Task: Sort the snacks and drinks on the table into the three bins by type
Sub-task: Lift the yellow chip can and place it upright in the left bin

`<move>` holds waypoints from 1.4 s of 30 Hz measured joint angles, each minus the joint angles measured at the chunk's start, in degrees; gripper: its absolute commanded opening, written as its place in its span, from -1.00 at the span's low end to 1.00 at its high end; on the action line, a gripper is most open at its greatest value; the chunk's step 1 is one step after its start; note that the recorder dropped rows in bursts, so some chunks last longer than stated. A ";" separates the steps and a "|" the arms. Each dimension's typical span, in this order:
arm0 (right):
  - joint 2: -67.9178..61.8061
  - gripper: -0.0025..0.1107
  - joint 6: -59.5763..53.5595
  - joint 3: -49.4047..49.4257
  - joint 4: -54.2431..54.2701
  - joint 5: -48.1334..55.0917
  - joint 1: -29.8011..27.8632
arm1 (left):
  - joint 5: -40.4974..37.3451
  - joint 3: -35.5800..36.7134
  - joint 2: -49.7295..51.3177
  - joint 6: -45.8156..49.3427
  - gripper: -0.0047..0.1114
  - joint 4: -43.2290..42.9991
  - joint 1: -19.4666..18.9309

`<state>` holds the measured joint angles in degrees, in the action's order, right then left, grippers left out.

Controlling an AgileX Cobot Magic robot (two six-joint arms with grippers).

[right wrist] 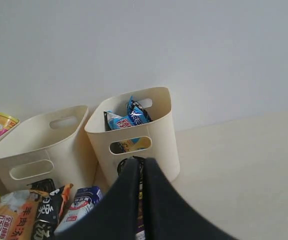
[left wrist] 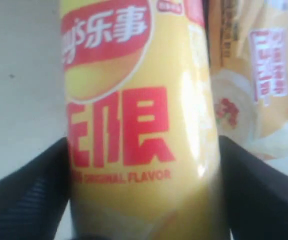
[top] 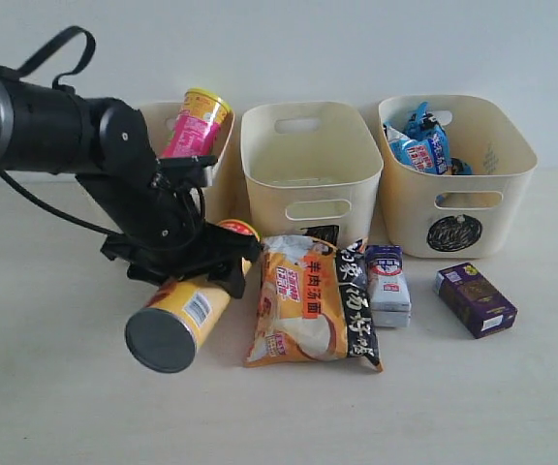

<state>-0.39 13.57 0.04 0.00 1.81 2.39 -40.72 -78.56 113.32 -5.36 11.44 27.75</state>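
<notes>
Gripping the yellow chip can (top: 184, 308) across its middle, the left gripper (top: 200, 263) has its black fingers (left wrist: 19, 200) pressed against the can's two sides. The can lies tilted, dark round end toward the near table edge, and whether it touches the table (top: 46, 407) I can't tell. There's wide open beige surface in front of it and off to the left. Just beside the can, the orange-black noodle packet (top: 310, 308) lies flat. Right against it sits the white-blue carton (top: 387, 284), then the purple carton (top: 475, 298) on its own with room all round. Behind stand three bins in a row. The left bin (top: 223, 179) is mostly hidden by the arm, with the pink chip can (top: 195, 124) poking out. The middle bin (top: 308, 160) has its mark half covered by the packet. The right bin (top: 458, 184), with a scribbled circle, holds the blue noodle packet (top: 422, 145). The right gripper (right wrist: 140, 167) shows jaws pressed together on nothing, blocking part of that circle in its own view
</notes>
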 measured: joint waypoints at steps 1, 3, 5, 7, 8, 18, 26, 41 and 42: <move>0.00 -0.96 0.00 0.00 0.00 0.00 0.00 | -0.11 0.00 -0.88 0.00 -0.84 -0.11 0.00; 0.00 -0.96 0.00 0.00 0.00 0.00 0.00 | -0.12 0.00 -3.21 0.00 -0.84 -0.53 0.00; 0.00 -0.96 0.00 0.00 0.00 0.00 0.00 | 0.20 0.00 -5.81 0.00 -0.84 -0.97 0.00; 0.00 -0.96 0.00 0.00 0.00 0.00 0.00 | 0.92 0.00 -8.22 0.00 -0.84 -1.39 0.00; 0.00 -0.96 0.00 0.00 0.00 0.00 0.00 | 1.21 0.00 -9.59 0.00 -0.84 -1.53 0.00; 0.00 -0.96 0.00 0.00 0.00 0.00 0.00 | 13.50 -1.23 -19.27 0.00 -0.84 -5.69 -0.55; 0.00 -0.96 0.00 0.00 0.00 0.00 0.00 | 32.07 -3.18 -18.24 0.00 -0.84 -6.52 -6.22; 0.00 -0.96 0.00 0.00 0.00 0.00 0.00 | 49.38 -3.18 -4.09 3.06 -0.82 -6.52 -11.73; 0.00 -0.96 0.00 0.00 0.00 0.00 0.00 | 49.68 -3.18 -3.31 3.06 -0.79 -6.52 -12.00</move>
<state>-0.39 13.57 0.04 0.00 1.81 2.39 8.96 -81.74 110.02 -2.30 4.92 15.75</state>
